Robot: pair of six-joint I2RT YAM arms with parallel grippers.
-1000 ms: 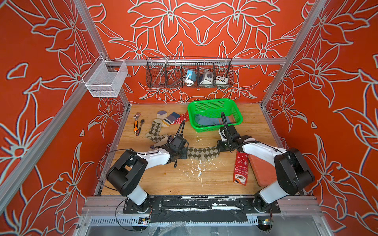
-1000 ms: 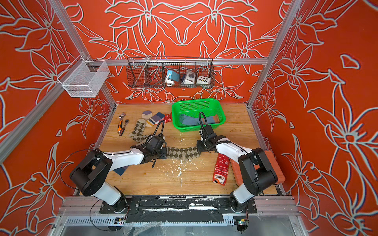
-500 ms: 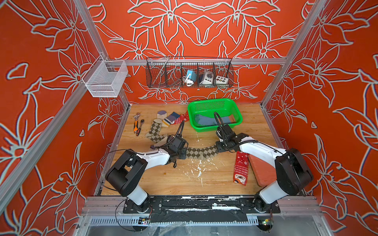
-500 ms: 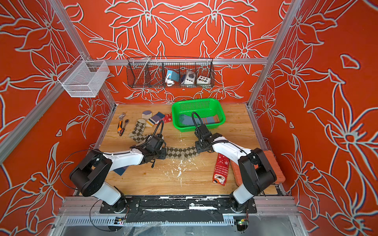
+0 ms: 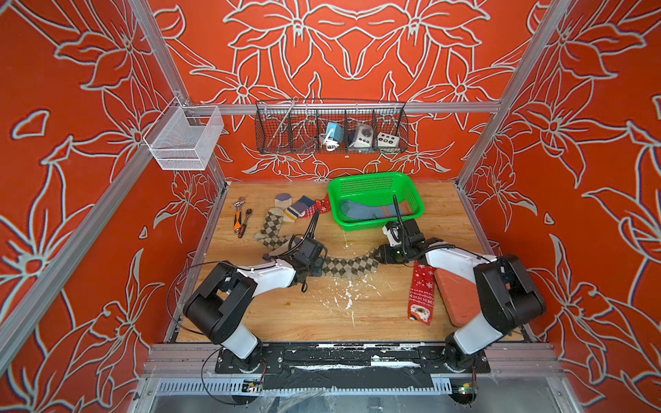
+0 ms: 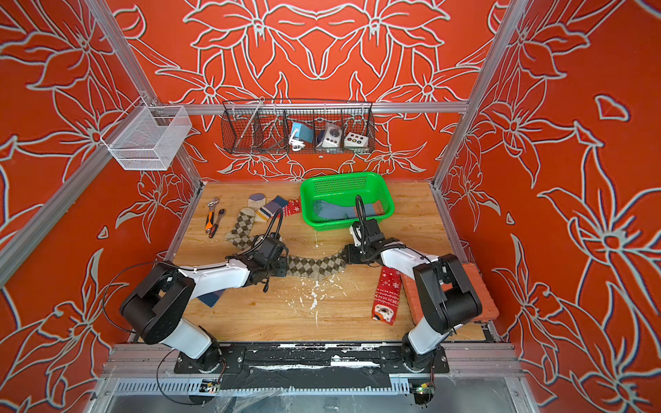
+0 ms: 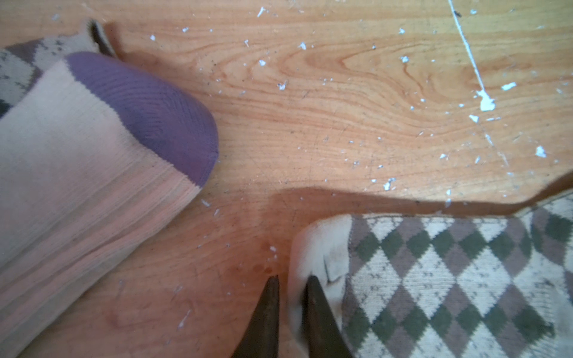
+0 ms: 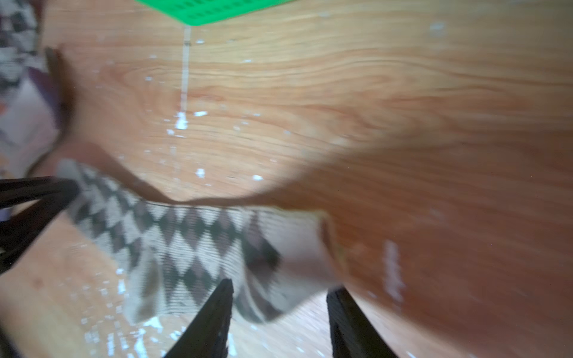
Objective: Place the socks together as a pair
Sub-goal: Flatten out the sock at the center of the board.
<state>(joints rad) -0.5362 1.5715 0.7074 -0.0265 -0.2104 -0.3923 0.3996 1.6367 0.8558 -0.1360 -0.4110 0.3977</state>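
Observation:
A brown-beige argyle sock [image 5: 350, 266] [image 6: 314, 266] lies stretched flat on the wooden table between my two grippers. My left gripper [image 5: 318, 269] [image 7: 291, 279] is at its cream toe end. Its fingers stand a narrow gap apart, with the sock [image 7: 449, 279] edge filling that gap. My right gripper [image 5: 380, 255] [image 8: 282, 285] is at the other end with its jaws wide open. The sock [image 8: 186, 235] lies loose on the table between and ahead of them. The matching argyle sock [image 5: 270, 229] lies further back left. A cream sock with a purple toe [image 7: 93, 155] is beside my left gripper.
A red snowflake sock [image 5: 422, 293] lies beside a brick-red pad [image 5: 454, 293] under my right arm. A green basket [image 5: 372, 177] at the back holds a blue sock [image 5: 372, 211]. More socks [image 5: 297, 211] and hand tools [image 5: 239, 218] lie at the back left. White flecks litter the table.
My right gripper has opened and let go of the argyle sock's end, which now rests on the table. My left gripper's fingers have parted slightly.

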